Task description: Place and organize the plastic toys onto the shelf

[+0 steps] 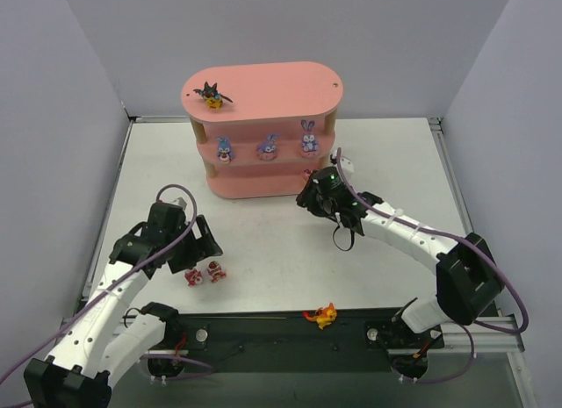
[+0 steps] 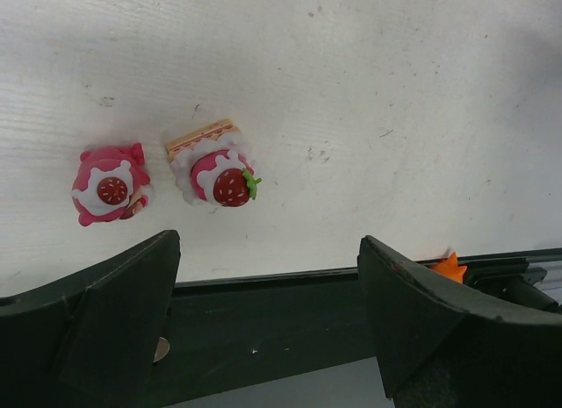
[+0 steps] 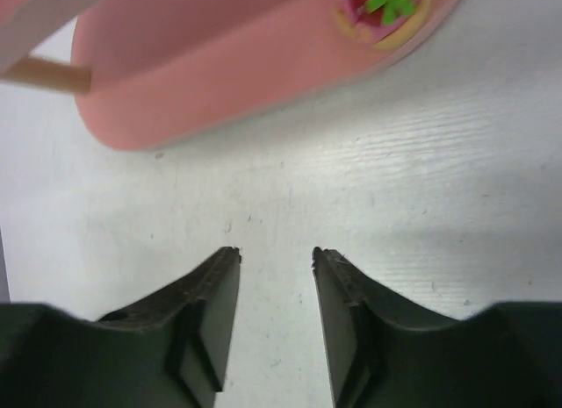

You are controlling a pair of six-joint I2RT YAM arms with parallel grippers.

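- Left gripper (image 2: 268, 250) hangs over the near-left part of the white table (image 1: 290, 241), jaws spread wide with nothing between them
- Just under it sit a red-and-white bow-topped plastic figurine (image 2: 110, 184) and a red-and-white strawberry-topped plastic figurine (image 2: 219, 173), side by side and not touching
- Right gripper (image 3: 277, 254) is low by the right end of the pink three-tier oval shelf (image 1: 263, 83), jaws narrowly parted and gripping nothing
- A third red-and-white figurine (image 3: 386, 4) sits on the bottom board's right end
- Three purple-blue bunny figurines (image 1: 268, 146) line the middle board
- The black bat-like figurine (image 1: 212, 95) is on the top board, left
- The orange plastic figurine (image 1: 322, 315) lies on the black base plate (image 1: 263, 325) between the arms
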